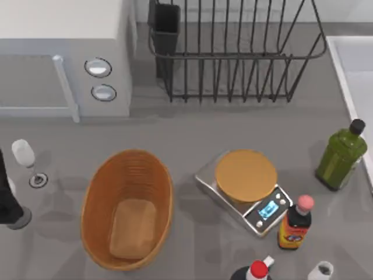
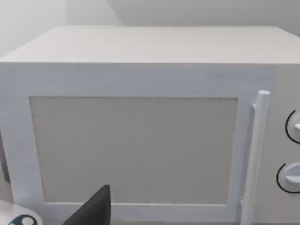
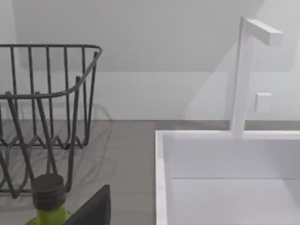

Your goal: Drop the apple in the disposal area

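Left pincer (image 1: 7, 204) sits at the frame's left edge; grip state cannot be told. Oval orange-brown woven wicker basket (image 1: 93, 201) lies lower left on the grey bench (image 1: 192, 146); no apple inside. Risk: a blind reach could knock the clear wine glass (image 1: 26, 157) nearby.

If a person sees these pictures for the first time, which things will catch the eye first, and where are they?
The orange-brown wicker basket stands out first, left of the table's middle, holding just a tan pad. Right of it sits a steel kitchen scale with a round tan top, and a green bottle stands near the right edge. A black wire dish rack fills the back, with a white microwave at the back left.
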Robot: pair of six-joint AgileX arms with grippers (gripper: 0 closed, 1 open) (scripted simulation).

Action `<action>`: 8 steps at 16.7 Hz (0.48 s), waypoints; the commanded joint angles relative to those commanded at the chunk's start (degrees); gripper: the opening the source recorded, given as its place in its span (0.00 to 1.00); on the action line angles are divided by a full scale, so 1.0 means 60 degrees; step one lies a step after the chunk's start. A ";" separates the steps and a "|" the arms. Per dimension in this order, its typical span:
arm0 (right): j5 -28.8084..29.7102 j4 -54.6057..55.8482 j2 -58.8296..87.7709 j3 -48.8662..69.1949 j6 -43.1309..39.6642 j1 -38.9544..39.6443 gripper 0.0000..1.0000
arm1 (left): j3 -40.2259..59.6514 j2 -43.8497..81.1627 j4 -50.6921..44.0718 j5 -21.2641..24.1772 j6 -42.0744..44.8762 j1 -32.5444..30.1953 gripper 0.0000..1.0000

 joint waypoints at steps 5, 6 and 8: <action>0.0000 0.0000 0.0000 0.0000 0.0000 0.0000 1.00 | 0.0581 0.0599 -0.0403 0.0099 0.0498 0.0386 1.00; 0.0000 0.0000 0.0000 0.0000 0.0000 0.0000 1.00 | 0.0943 0.0998 -0.0661 0.0162 0.0803 0.0615 1.00; 0.0000 0.0000 0.0000 0.0000 0.0000 0.0000 1.00 | 0.1856 0.2093 -0.1321 0.0320 0.1552 0.1160 1.00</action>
